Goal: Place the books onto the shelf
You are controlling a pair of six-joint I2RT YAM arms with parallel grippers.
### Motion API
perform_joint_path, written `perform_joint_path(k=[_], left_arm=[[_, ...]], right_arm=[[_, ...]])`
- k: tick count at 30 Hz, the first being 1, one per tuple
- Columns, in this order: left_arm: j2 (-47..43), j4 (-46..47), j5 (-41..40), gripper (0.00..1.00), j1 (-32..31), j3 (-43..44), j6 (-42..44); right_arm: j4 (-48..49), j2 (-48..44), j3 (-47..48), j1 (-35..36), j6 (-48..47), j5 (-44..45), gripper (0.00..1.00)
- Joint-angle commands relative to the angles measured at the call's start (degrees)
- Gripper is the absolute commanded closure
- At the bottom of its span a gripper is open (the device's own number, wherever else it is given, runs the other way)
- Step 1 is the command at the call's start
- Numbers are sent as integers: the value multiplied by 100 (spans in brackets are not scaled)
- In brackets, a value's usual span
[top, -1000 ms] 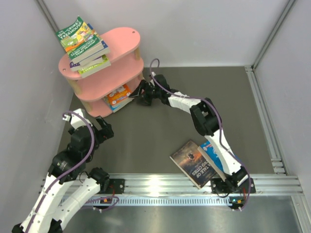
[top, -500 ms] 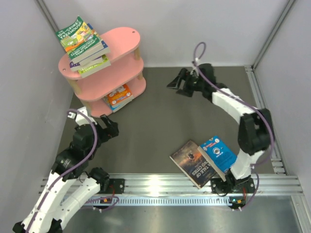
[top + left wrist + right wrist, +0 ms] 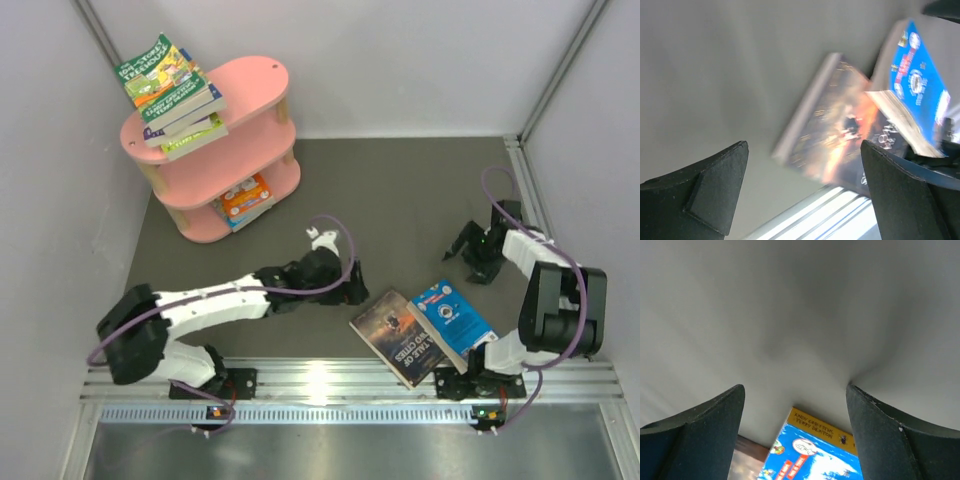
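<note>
Two books lie flat on the dark mat by the right arm's base: a dark brownish one point(image 3: 393, 335) and a blue cartoon one point(image 3: 452, 318) overlapping its right edge. My left gripper point(image 3: 353, 290) is open and empty, just left of the dark book point(image 3: 840, 125), with the blue book point(image 3: 917, 85) beyond. My right gripper point(image 3: 466, 250) is open and empty, above the blue book's point(image 3: 815, 455) far edge. The pink shelf point(image 3: 240, 90) stands at the back left. It carries a stack of books point(image 3: 170, 90) on top and more books point(image 3: 245, 200) on its lowest tier.
An aluminium rail point(image 3: 330, 380) runs along the near edge, right beside the two floor books, and shows bright in the left wrist view point(image 3: 835, 212). White walls close in the left, back and right. A metal track point(image 3: 545, 240) lines the mat's right edge.
The left arm has swung from the left side out across the mat to the dark book. The right arm has drawn back from the shelf to the right side, near the blue book.
</note>
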Motion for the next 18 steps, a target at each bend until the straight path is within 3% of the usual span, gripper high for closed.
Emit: perform_joint_path(k=[1,5,9,18], left_arm=[[688,1426,441,1,-477,22,-714],[1198,1816,406,1,-909,-58,-1188],[1489,1413,179,1,-1305,-5,-1470],[945,420,-419,1,-1675,-322,-2234]], right_arm=[[-63,-504,-321,31,-204,-76,19],[-19,-689,-683,31,-335,-130,19],[7,-908,-912,31,-292,-244,19],[270,-988,-1334,49,-231,-463,19]])
